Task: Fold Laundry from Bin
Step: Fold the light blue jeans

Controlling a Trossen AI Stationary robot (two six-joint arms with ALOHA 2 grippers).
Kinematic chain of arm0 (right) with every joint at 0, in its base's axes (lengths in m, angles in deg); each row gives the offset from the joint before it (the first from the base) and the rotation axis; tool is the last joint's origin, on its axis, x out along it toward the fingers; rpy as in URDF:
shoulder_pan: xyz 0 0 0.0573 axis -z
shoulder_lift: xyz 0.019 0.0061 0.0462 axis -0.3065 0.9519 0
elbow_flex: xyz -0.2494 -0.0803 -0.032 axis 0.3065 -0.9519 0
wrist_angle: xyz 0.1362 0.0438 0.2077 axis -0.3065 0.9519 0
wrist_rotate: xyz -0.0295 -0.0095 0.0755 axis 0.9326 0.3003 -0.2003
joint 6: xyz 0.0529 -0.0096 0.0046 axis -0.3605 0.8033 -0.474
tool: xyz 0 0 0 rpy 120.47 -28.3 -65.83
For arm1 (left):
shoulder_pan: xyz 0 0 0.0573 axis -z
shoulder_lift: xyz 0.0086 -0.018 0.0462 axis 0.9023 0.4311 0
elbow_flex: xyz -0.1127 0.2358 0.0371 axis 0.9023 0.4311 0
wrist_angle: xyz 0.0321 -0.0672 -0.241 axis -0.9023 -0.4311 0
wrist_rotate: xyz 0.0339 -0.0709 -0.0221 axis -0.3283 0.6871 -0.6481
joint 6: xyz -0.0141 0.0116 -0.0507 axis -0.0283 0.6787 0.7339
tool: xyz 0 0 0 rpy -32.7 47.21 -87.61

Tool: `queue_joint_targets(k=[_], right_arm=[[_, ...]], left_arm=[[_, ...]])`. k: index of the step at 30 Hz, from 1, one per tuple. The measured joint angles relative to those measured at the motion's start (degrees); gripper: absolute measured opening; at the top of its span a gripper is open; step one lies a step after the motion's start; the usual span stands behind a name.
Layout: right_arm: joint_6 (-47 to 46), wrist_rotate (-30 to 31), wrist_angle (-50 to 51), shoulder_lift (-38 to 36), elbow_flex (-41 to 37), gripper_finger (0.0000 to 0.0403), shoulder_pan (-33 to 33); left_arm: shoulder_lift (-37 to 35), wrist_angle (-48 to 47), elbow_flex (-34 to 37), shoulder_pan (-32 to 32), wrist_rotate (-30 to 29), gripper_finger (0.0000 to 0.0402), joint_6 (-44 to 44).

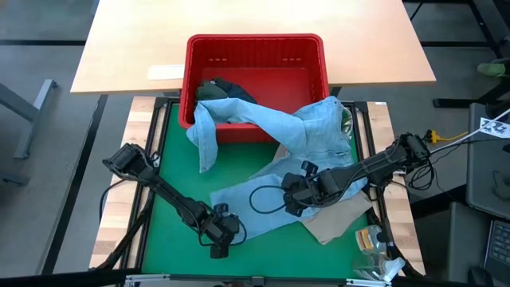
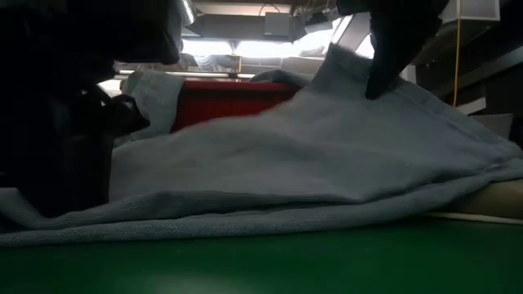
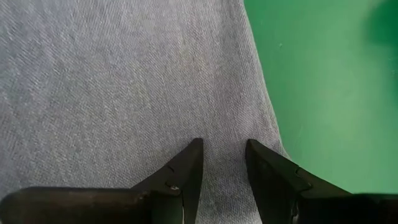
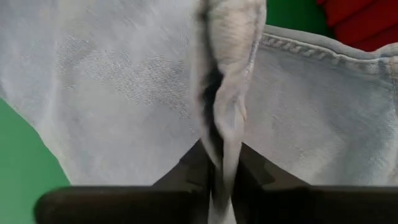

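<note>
Green mat [image 1: 171, 155]: right pincer [image 1: 292, 199] pinches light blue jeans [image 1: 307, 135]; left pincer [image 1: 218, 247] open on hem.

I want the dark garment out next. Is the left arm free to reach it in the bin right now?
Probably not directly. The dark garment lies in the red bin, and the light blue jeans drape over the near rim. The left gripper sits open at the jeans' near edge.

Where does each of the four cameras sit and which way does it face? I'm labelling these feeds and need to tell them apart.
High view: overhead, looking straight down; both arms, red bin, light blue jeans.
Low view: table height, looking level across the green mat; dark arm parts.
Left wrist view: on the left arm; left gripper open over the jeans.
Right wrist view: on the right arm; right gripper pinching a jeans fold.
All four views share the jeans.
</note>
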Motion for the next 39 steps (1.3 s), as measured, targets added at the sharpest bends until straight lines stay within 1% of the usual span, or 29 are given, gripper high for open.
queue_joint_targets(k=[2, 6, 10, 13, 16, 22, 28, 31, 35, 39], right_arm=[[0.02, 0.02, 0.21, 0.00, 0.00, 0.0068, 0.00], [0.01, 0.04, 0.73, 0.00, 0.00, 0.0125, 0.00], [0.07, -0.11, 0.77, 0.00, 0.00, 0.0167, 0.00], [0.09, -2.48, 0.71, 0.00, 0.00, 0.0184, 0.00], [0.11, -4.98, 0.73, 0.00, 0.00, 0.0190, 0.00], [0.07, -10.18, 0.73, 0.00, 0.00, 0.0187, 0.00], [0.07, -11.56, 0.73, 0.02, 0.00, 0.0186, 0.00], [0.04, -12.96, 0.73, 0.02, 0.00, 0.0186, 0.00], [0.18, -15.78, 0.75, 0.02, 0.00, 0.0186, 0.01], [2.69, -18.58, 1.37, 0.02, 0.00, 0.0186, -0.09]], left_arm=[[0.14, -0.06, -0.02, -0.02, 0.48, 0.0119, 0.73], [0.01, -0.67, -0.07, 0.00, 1.10, 0.0119, 1.23], [-0.08, -2.31, -0.15, 0.20, 5.45, 0.0119, 3.10], [-0.18, -5.21, -0.22, 0.60, 8.69, 0.0119, 5.59], [-0.21, -6.46, -0.17, 1.44, 11.32, 0.0119, 6.84], [-0.15, -7.70, -0.11, 3.69, 15.79, 0.0119, 9.03], [-0.11, -9.05, -0.09, 6.01, 16.95, 0.0119, 11.86], [-0.11, -10.39, -0.09, 6.91, 18.72, 0.0119, 13.21], [-0.64, -10.53, 0.11, 7.35, 19.54, 0.0119, 15.19], [-2.84, -11.22, 0.45, 6.85, 19.33, 0.0119, 16.02]])
